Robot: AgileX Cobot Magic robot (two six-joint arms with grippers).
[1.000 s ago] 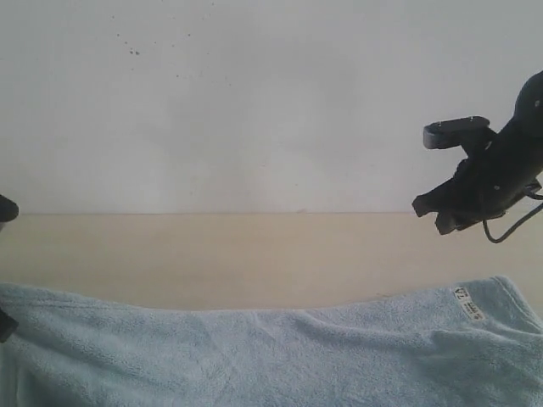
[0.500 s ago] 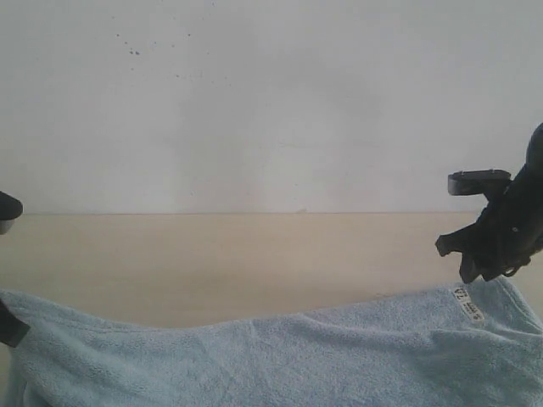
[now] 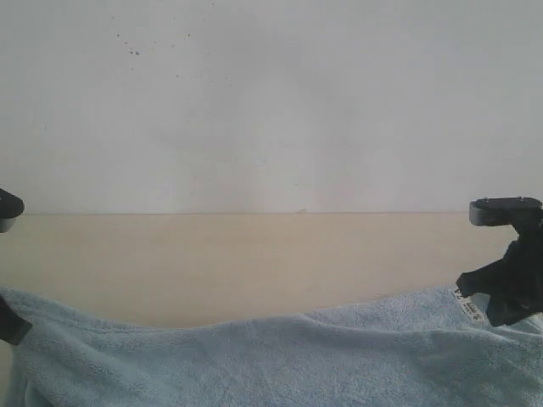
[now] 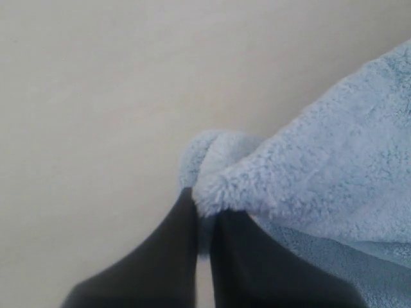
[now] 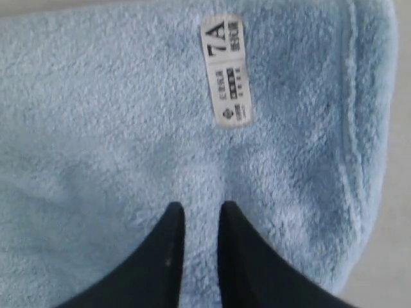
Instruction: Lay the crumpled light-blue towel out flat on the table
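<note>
The light-blue towel [image 3: 271,365] lies across the near part of the beige table [image 3: 254,254], its far edge dipping at the left and middle. My left gripper [image 4: 204,205] is shut on a bunched towel corner [image 4: 218,160]; in the exterior view only a dark part of the left gripper [image 3: 8,326] shows at the left edge. My right gripper [image 3: 501,307] hangs low over the towel's right corner beside the white tag [image 3: 471,307]. In the right wrist view the right gripper [image 5: 199,208] is narrowly open just short of the tag [image 5: 229,70], with flat towel [image 5: 96,128] showing in the gap.
A white wall [image 3: 271,102] rises behind the table's far edge. Bare tabletop [image 3: 254,246] runs between the wall and the towel. The towel's hemmed side edge [image 5: 363,160] lies close to the right gripper, with a strip of bare table [image 5: 395,256] beyond it.
My right gripper has come down and to the right, from high in the air to just over the towel's tagged corner. The towel's left edge has dropped slightly.
</note>
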